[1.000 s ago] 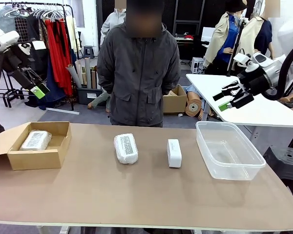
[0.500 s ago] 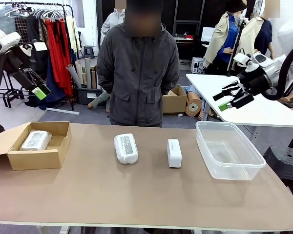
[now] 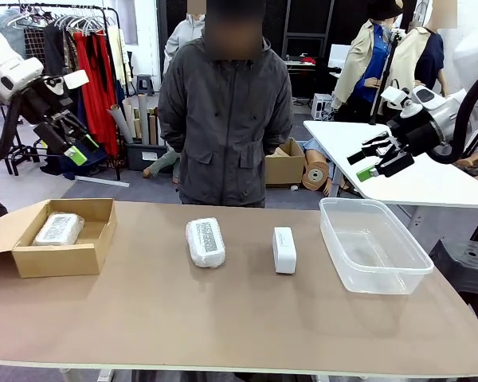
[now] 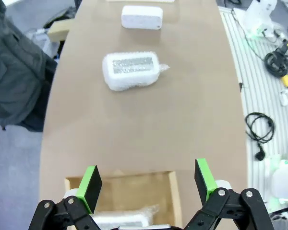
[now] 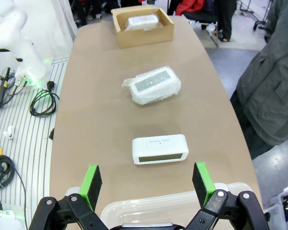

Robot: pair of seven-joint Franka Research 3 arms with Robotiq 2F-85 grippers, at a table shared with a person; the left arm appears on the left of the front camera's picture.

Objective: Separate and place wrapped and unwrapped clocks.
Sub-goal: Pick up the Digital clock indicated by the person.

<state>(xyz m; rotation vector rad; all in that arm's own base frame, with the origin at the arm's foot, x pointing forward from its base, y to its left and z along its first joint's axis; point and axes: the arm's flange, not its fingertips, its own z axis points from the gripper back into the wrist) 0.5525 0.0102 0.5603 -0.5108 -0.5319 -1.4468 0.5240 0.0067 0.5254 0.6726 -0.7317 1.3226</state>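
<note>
Clocks, three on the table [image 3: 223, 326]. One wrapped clock [image 3: 58, 229] lies in the cardboard box [image 3: 60, 261] at the table's nine o'clock. The left gripper [image 3: 81, 148] hangs high above the box, jaws wide, nothing held. The second wrapped clock [image 3: 205, 242] lies flat near centre, with the bare white clock [image 3: 284, 249] near it at its three o'clock, not touching. The clear tub [image 3: 382, 280] sits farther toward three; the right gripper [image 3: 365, 163] is high over it, jaws wide, holding nothing. Wrap is crinkly over a grey speckled face. Probably light, with slippery film that gives: grip across the narrow width. The bare one is smooth and rigid, same hold.
</note>
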